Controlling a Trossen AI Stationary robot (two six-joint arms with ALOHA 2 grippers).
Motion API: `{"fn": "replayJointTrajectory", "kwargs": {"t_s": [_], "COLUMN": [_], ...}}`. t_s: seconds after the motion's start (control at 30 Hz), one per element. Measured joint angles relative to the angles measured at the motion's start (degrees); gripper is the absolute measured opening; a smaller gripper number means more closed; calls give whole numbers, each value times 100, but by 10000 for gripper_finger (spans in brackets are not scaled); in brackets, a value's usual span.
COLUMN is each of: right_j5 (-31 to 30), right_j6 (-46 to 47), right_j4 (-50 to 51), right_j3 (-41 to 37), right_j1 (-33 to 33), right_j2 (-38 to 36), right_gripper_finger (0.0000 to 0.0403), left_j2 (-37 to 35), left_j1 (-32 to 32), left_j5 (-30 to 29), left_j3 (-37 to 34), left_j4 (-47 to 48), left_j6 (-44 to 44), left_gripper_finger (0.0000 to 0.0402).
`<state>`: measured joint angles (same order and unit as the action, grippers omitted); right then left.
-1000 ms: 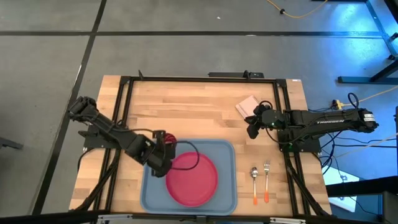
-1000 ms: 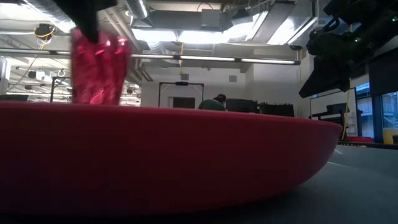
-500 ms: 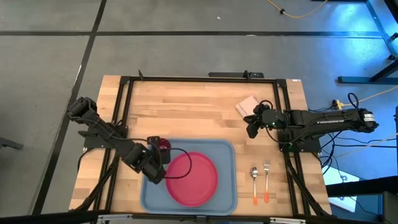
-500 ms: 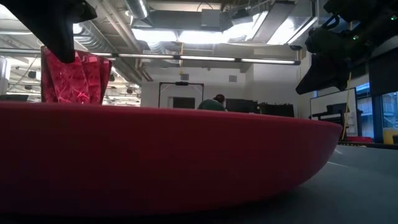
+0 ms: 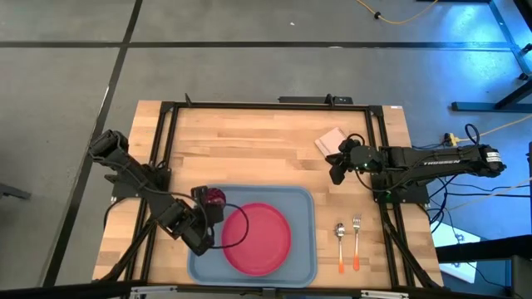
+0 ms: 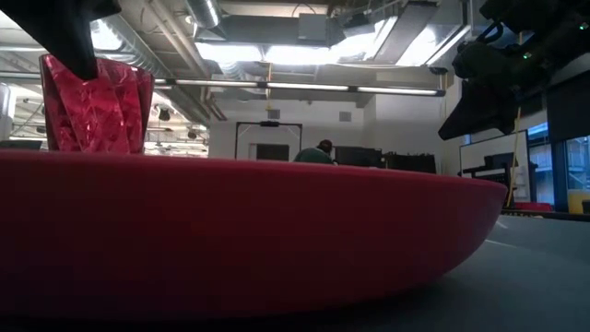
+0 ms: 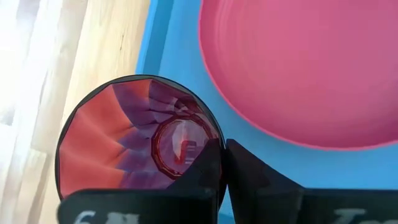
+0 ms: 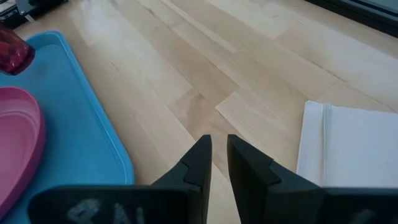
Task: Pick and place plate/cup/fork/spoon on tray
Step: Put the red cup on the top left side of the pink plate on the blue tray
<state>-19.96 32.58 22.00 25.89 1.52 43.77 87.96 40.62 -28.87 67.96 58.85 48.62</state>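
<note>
The left gripper (image 5: 205, 214) pinches the cup (image 5: 214, 198) by its rim, at the tray (image 5: 299, 199) corner just beside the plate (image 5: 256, 238). Letting go off-level could tip it onto the surface. The right gripper (image 8: 215, 155), nearly closed and empty, waits by the napkin (image 8: 348, 149).

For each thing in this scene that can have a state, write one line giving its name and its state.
plate: lying flat in the tray.
cup: upright, gripped at the tray's far left corner.
tray: holds the plate.
fork: on the table, outside the tray.
spoon: on the table, beside the fork.
left gripper: shut on the cup.
right gripper: nearly closed, empty, near the napkin.
</note>
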Motion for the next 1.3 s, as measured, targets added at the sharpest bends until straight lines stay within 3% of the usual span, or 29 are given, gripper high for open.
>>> {"fn": "replayJointTrajectory", "kwargs": {"t_s": [0.43,1.3], "right_j5": [0,2], "right_j6": [10,15], "right_j4": [2,-76], "right_j3": [0,0], "right_j1": [1,0], "right_j2": [0,237], "right_gripper_finger": [57,57], "left_j2": [214,210], "left_j1": [-2,-13], "left_j5": [385,127], "left_j3": [-4,-4], "left_j4": [-278,-278], "left_j6": [354,529], "left_gripper_finger": [6,36]}}
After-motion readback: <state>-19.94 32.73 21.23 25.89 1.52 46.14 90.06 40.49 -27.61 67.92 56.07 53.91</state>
